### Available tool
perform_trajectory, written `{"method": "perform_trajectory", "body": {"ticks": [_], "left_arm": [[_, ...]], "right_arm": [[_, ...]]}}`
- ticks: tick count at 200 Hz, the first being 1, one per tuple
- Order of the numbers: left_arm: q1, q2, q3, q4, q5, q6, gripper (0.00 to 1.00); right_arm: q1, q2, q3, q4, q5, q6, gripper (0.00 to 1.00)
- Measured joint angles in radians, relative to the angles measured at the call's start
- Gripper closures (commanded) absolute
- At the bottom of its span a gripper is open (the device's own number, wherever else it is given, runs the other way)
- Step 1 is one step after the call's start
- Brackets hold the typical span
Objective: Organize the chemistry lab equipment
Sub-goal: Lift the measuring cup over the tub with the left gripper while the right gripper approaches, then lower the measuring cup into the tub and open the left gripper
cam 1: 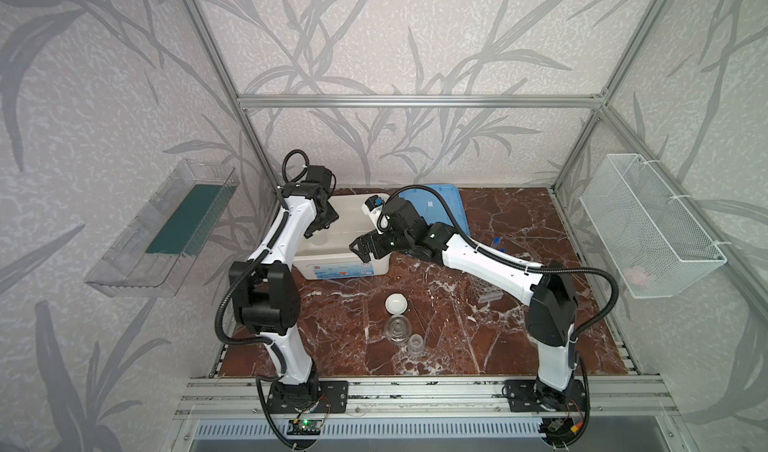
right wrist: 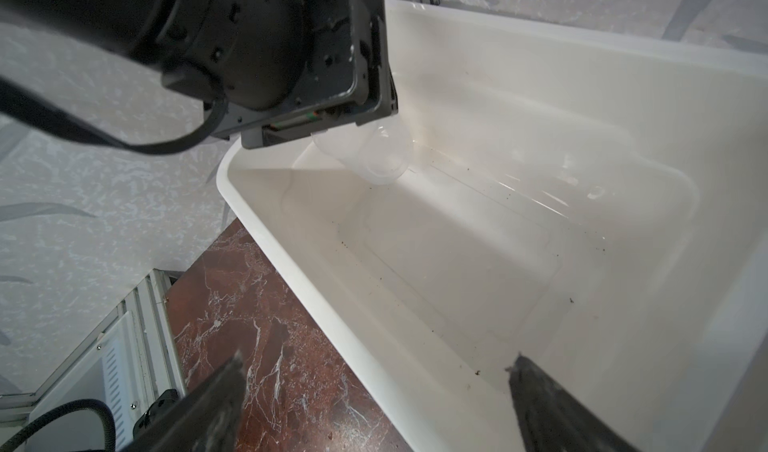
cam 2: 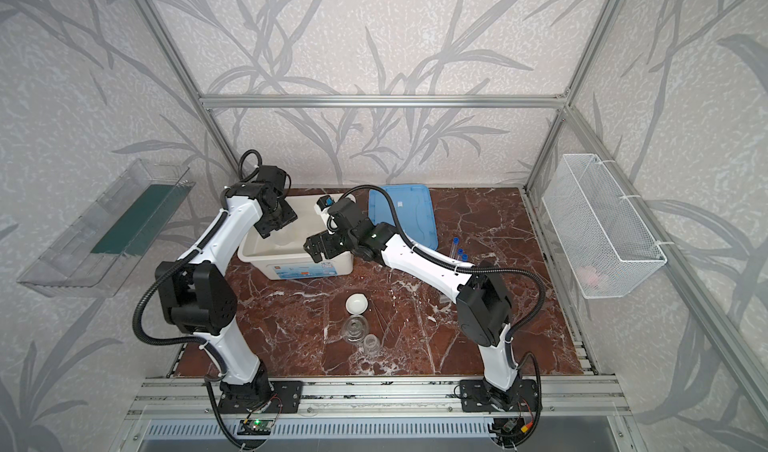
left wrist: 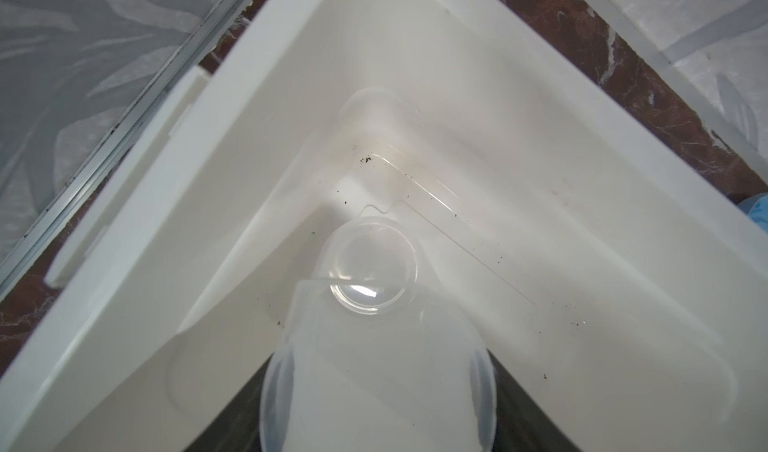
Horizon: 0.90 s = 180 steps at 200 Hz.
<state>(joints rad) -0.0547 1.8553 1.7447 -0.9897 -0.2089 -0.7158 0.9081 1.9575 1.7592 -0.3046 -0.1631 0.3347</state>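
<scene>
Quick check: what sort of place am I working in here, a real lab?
Probably a staged robot test cell rather than a real lab: an aluminium frame backed by leaf-patterned wall panels encloses a small marble-look tabletop.

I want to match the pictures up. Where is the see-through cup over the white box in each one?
Top view: the clear beaker shows faintly inside the white box.
Top view: faint again, the beaker is inside the box.
Left wrist: the beaker is low in the middle, seen through its mouth.
Right wrist: the beaker is upper middle, tilted, in the left gripper.
Shared landmark: the white box, in all four.
</scene>
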Motion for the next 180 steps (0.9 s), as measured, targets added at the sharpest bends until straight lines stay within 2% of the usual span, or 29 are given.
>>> {"method": "perform_trajectory", "body": {"ticks": [27,47,132,180], "left_arm": [[0.011,0.122,0.154,-0.070,-0.005,0.045,0.32],[0.027,0.177,0.214,-0.106,0.001,0.070,0.33],[0.069,0.239,0.209,-0.107,0.056,0.122,0.33],[0.070,0.264,0.190,-0.069,0.092,0.122,0.29]], "right_arm": [[0.000,0.000,0.003,-0.012,0.005,-0.015,0.03],[0.000,0.000,0.003,-0.015,0.005,-0.026,0.03],[0.000,0.000,-0.041,-0.007,0.006,-0.038,0.03],[0.001,-0.004,-0.079,0.013,0.014,-0.043,0.03]]}}
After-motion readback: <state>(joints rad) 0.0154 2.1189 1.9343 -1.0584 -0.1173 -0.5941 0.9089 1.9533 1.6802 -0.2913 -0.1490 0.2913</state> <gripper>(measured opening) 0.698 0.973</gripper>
